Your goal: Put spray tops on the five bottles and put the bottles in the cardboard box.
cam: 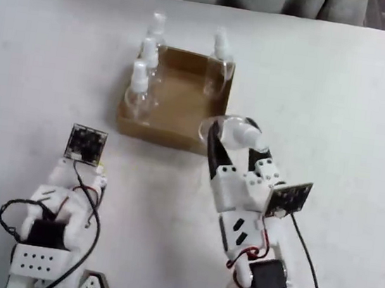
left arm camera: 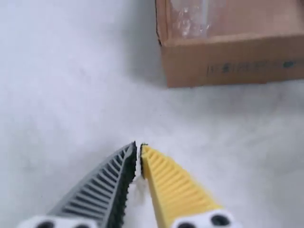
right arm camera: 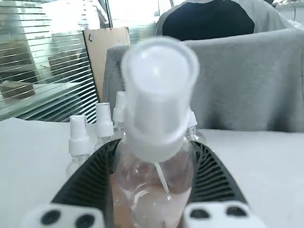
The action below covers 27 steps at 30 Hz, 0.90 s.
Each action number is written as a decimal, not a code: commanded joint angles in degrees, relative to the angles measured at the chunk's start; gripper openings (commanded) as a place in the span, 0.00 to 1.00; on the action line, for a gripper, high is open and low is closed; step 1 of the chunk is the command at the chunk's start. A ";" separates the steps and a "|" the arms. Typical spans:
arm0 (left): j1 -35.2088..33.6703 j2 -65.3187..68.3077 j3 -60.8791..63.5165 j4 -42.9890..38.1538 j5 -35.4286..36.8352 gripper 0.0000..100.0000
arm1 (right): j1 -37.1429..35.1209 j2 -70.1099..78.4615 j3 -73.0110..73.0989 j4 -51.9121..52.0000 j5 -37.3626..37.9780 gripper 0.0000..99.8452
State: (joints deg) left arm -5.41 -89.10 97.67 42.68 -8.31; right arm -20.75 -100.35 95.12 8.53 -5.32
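- Right gripper (cam: 233,132) is clamped around the body of the fifth bottle (cam: 221,123). The spray top (right arm camera: 159,90) is on, and the bottle leans back toward the wrist, not upright.
- In the high view the held bottle sits at the near corner of the cardboard box (cam: 173,102) on the right arm's side, about over the rim. Can't tell if it touches the cardboard.
- Inside the box a row of three bottles (cam: 147,56) stands along the wall on the left arm's side. A lone bottle (cam: 218,59) stands at the far corner on the right arm's side. All four are capped.
- Left gripper (left arm camera: 138,154) is closed on nothing, low over the bench (cam: 340,99), short of the box's near wall.
- Judged step: the last bottle goes in, and the task is nearly finished.
- Risk: the bottle base catches the rim on the way in, because it is so near the corner. That could shove or tip the light box.
- Risk: if released while tilted, it may topple inside or fall outside onto the bench.
- Risk: pushing further in could strike the lone bottle, which stands in line behind the held one.
- Risk: the smooth clear plastic may slip or twist in the jaws.
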 commanded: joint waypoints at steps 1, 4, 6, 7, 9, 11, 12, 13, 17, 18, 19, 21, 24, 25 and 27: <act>-1.10 -0.31 -0.26 -2.02 -0.44 0.02 | -0.40 0.57 -3.87 -3.38 4.75 0.01; -1.19 -0.22 -0.26 -2.02 -0.44 0.02 | -1.01 1.54 -6.51 -3.21 4.84 0.01; -1.19 -0.22 -0.26 -2.02 -0.44 0.02 | -1.01 4.79 -9.85 -3.03 4.84 0.01; -1.63 -0.22 -0.26 -2.02 -0.44 0.02 | -0.92 7.25 -11.60 -3.21 4.84 0.01; -2.59 -0.22 -0.26 -2.02 -0.44 0.02 | -0.92 13.76 -15.38 -3.30 4.84 0.01; -4.00 -0.22 -0.26 -2.02 -0.44 0.02 | -0.92 21.05 -19.43 -3.30 4.66 0.01; -4.62 -0.22 -0.26 -2.02 -0.44 0.02 | -0.92 24.92 -21.54 -3.30 4.40 0.01; -4.97 -0.22 -0.26 -2.02 -0.44 0.02 | -0.92 28.70 -23.65 -3.30 4.40 0.01; -5.14 -0.22 -0.26 -2.02 -0.44 0.02 | -0.92 42.77 -31.65 -3.30 4.40 0.01; -5.14 -0.22 -0.26 -2.02 -0.53 0.02 | -0.92 46.02 -33.49 -3.30 4.31 0.01; -5.14 -0.22 -0.26 -2.02 -0.53 0.02 | -0.92 49.01 -35.34 -3.30 4.31 0.01; -5.14 -0.22 -0.26 -2.02 -0.53 0.02 | -0.92 55.08 -38.95 -3.30 4.31 0.01; -4.88 -0.22 -0.26 -2.02 -0.88 0.02 | -1.01 63.08 -43.52 -3.30 4.31 0.01; -4.79 -0.22 -0.26 -2.02 -1.93 0.02 | -1.01 65.63 -44.84 -3.30 4.31 0.01; -4.79 -0.22 -0.26 -2.02 -4.22 0.02 | -0.92 70.02 -47.12 -3.38 4.31 0.01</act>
State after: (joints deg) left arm -9.71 -88.84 97.67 42.42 -9.01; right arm -21.63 -37.58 55.47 6.68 -1.19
